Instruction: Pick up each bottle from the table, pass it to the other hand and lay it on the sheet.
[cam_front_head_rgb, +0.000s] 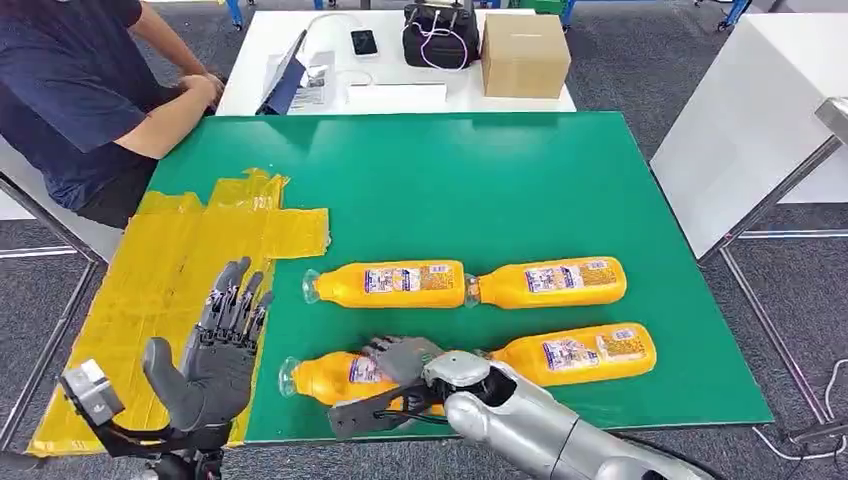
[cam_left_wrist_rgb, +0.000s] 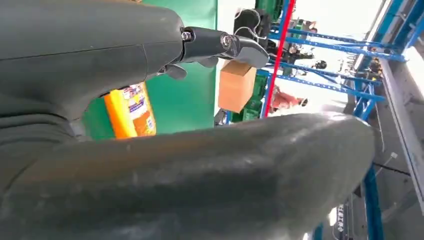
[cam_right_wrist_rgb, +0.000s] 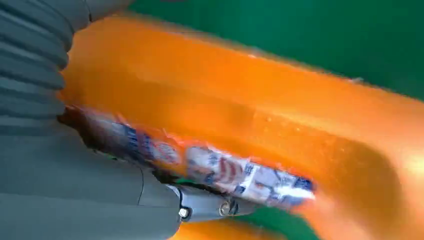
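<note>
Several orange juice bottles lie on the green table mat (cam_front_head_rgb: 480, 170). My right hand (cam_front_head_rgb: 405, 362) lies over the near-left bottle (cam_front_head_rgb: 325, 378), its fingers open over the bottle's labelled middle; the bottle still rests on the mat. Up close in the right wrist view, that bottle (cam_right_wrist_rgb: 260, 125) presses against my palm. Another bottle (cam_front_head_rgb: 580, 353) lies to its right, and two more (cam_front_head_rgb: 390, 284) (cam_front_head_rgb: 552, 281) lie in a row behind. My left hand (cam_front_head_rgb: 222, 345) hovers open, fingers spread upward, over the edge of the yellow sheet (cam_front_head_rgb: 160, 270). A bottle label (cam_left_wrist_rgb: 131, 110) appears past the left hand's fingers.
A person in a dark shirt (cam_front_head_rgb: 70, 90) sits at the far left corner, arms on the table edge. Behind the mat a white table (cam_front_head_rgb: 300, 40) carries a cardboard box (cam_front_head_rgb: 524, 54), a black bag (cam_front_head_rgb: 440, 35), a phone and papers. A white cabinet (cam_front_head_rgb: 750, 130) stands right.
</note>
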